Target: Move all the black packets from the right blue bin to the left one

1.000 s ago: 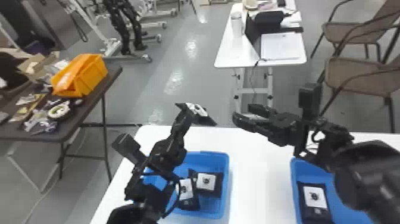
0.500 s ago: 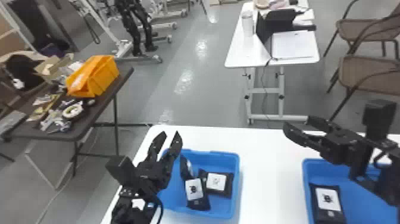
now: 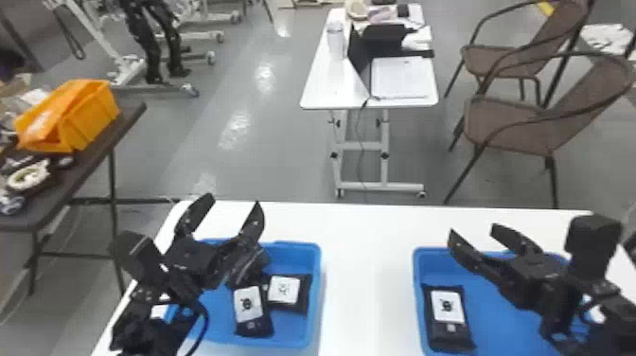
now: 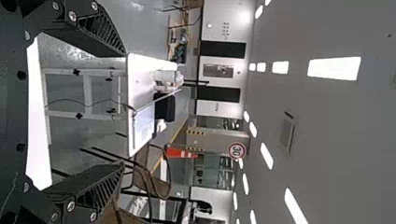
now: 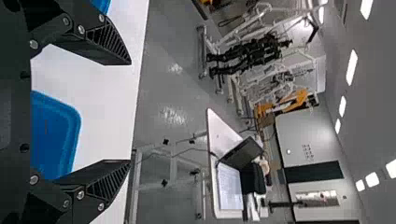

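Observation:
The left gripper (image 3: 233, 203) stands open over the left blue bin (image 3: 315, 284), its fingers pointing away; nothing is between them in the left wrist view, where the gripper (image 4: 123, 110) is spread wide. One black packet (image 3: 248, 312) with a white label lies in that bin, another packet (image 3: 288, 289) beside it; the left arm covers the bin's left part. Above the far edge of the right blue bin (image 3: 417, 277), the right gripper (image 3: 473, 230) is open and holds nothing; the right wrist view shows this gripper (image 5: 130, 113) too. A black packet (image 3: 447, 315) lies at that bin's left side.
Bare white tabletop (image 3: 366, 274) separates the two bins, with more along the far edge. Beyond stand a small white table (image 3: 322, 90) and brown chairs (image 3: 511, 123). A dark table (image 3: 90, 165) with an orange bin (image 3: 90, 118) is at the left.
The left gripper has let go of a packet it held above the left bin. My right gripper has moved rightward, from the middle to the right bin. The head view has shifted.

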